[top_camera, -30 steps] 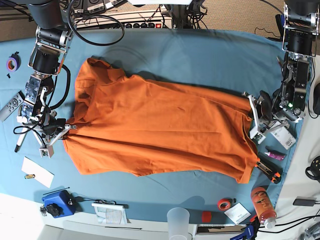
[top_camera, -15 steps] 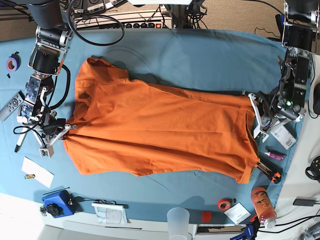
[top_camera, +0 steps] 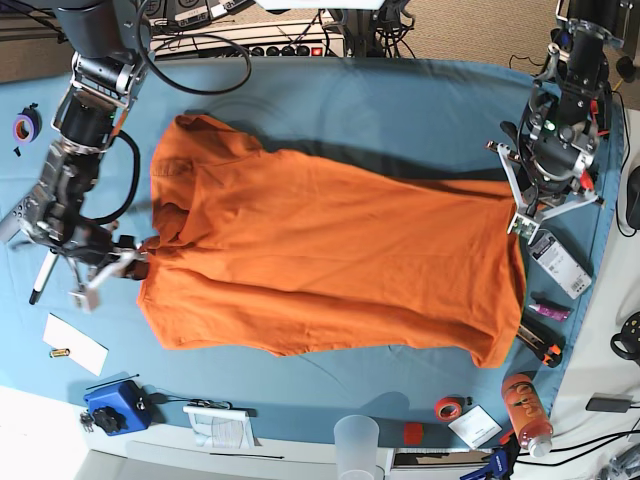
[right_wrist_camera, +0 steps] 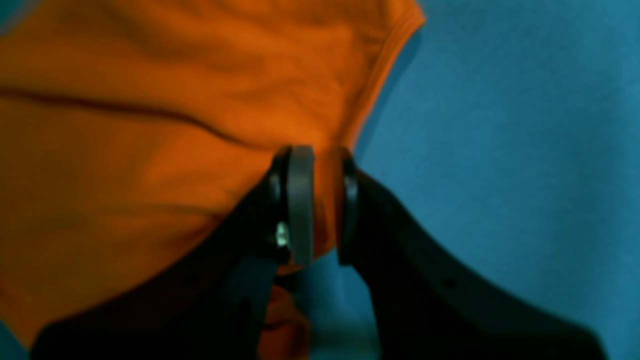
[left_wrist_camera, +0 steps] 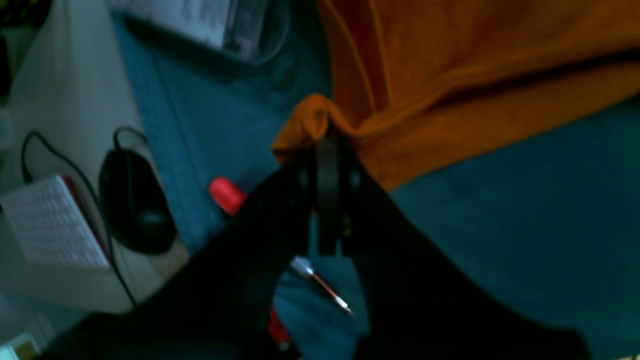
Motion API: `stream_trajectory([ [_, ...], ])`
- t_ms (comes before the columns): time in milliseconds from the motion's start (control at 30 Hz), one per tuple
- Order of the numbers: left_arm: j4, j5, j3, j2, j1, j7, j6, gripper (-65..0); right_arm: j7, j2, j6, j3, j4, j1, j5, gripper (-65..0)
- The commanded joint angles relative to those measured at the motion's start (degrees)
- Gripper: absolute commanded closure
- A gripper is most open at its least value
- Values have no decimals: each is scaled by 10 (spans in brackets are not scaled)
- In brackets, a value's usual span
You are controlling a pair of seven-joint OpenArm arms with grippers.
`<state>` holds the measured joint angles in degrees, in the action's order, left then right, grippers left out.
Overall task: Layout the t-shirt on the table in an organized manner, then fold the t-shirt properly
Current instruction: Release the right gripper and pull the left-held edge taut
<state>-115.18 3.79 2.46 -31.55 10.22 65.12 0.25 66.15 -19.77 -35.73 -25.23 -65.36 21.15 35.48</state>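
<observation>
The orange t-shirt (top_camera: 320,260) lies spread across the blue-teal table (top_camera: 400,110), collar end at the left and hem at the right. At the far right corner of the hem, my left gripper (top_camera: 517,208) is shut on a bunched fold of the t-shirt (left_wrist_camera: 450,75); the left wrist view shows the left gripper (left_wrist_camera: 327,147) pinching it. My right gripper (top_camera: 138,260) holds the shirt's left edge near the sleeve. In the right wrist view the t-shirt (right_wrist_camera: 175,100) passes between the right gripper (right_wrist_camera: 324,165) jaws, which are closed on it.
Along the right edge lie a white box (top_camera: 558,262), a screwdriver (top_camera: 540,345) and an orange bottle (top_camera: 525,405). A plastic cup (top_camera: 357,445), red tape (top_camera: 448,407) and a blue device (top_camera: 115,405) line the front. Purple tape (top_camera: 25,126) and white paper (top_camera: 75,343) sit left.
My left gripper has moved toward the table's far side, dragging the hem corner with it and drawing the shirt's far edge straighter. The right arm has shifted slightly while keeping its grip.
</observation>
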Motion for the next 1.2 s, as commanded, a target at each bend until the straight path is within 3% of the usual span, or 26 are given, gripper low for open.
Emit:
stream_trajectory([
  [0, -9, -13, -5, -6, 2, -11, 12, 0, 13, -12, -17, -30, -11, 14, 36, -82],
  [67, -9, -24, -5, -4, 14, -24, 25, 0, 71, -12, -43, -92, -11, 14, 99, -82],
  [133, -9, -43, -5, 5, 26, -31, 46, 0, 130, -15, -43, -150, -11, 9, 165, -82],
  [233, -9, -63, -5, 24, 40, -36, 84, 0, 138, -34, -43, -192, -11, -27, 264, -82],
  [300, -9, -78, -5, 37, 44, -30, 97, 0, 138, -46, -43, -205, -11, -53, 284, -82],
  [433, -9, -83, -5, 42, 46, -4, 96, -173, 138, -66, -43, -206, -11, -108, 288, -82],
  [500, -9, -83, -5, 43, 46, 7, 96, -225, 138, -71, -43, -206, -11, -130, 304, -82],
  [667, -9, -110, -5, 42, 68, 3, 99, -237, 138, -67, -43, -206, -11, -155, 328, -82],
  [833, -9, -149, -5, 32, 91, -52, 56, -237, 138, -67, -43, -206, -11, -156, 329, -82],
  [967, -9, -155, -5, 4, 88, -82, 14, -237, 138, -68, -43, -206, -11, -156, 329, -82],
  [1167, -9, -58, -5, -55, 77, -112, -74, -237, 138, -67, -43, -206, -11, -156, 329, -82],
])
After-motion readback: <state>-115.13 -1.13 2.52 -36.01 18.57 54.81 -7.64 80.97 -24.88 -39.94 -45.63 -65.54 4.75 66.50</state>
